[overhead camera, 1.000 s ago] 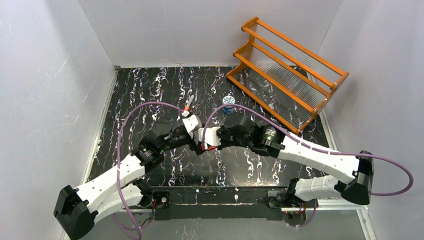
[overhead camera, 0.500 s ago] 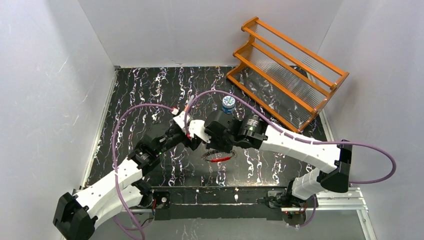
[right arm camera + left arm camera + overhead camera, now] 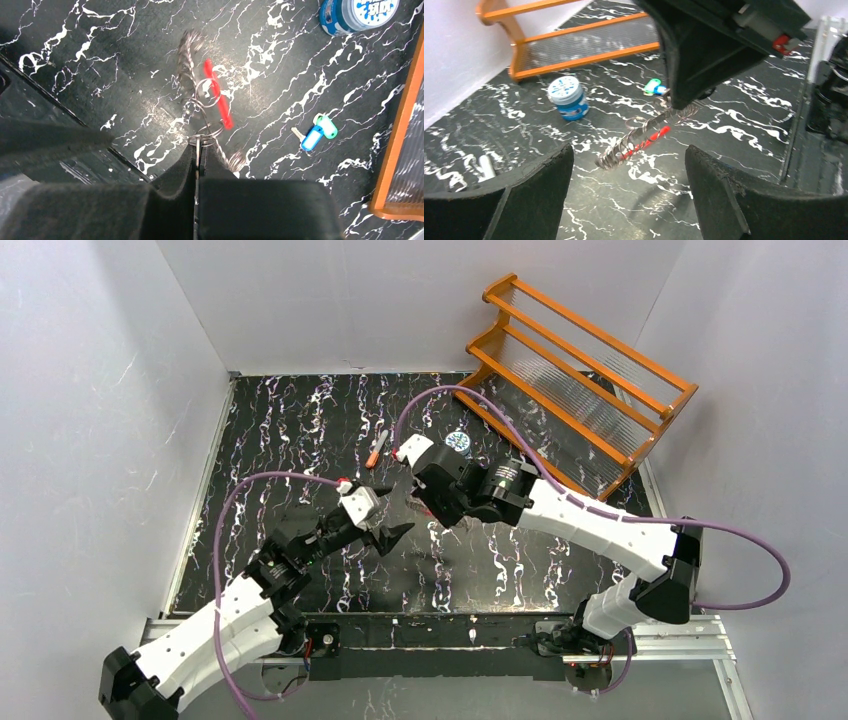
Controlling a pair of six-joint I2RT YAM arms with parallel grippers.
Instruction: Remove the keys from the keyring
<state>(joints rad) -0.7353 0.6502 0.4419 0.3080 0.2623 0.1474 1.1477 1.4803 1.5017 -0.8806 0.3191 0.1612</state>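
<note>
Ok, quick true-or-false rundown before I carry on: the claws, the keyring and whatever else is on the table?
1. The right claw is shut on the keyring. True.
2. The left claw also grips the keyring. False: it is open, with the keyring clear of both fingers.
3. Two keys with blue and green heads lie on the table, off the keyring. True.
4. The blue tin sits on the orange rack. False: it stands on the table beside the rack.
</note>
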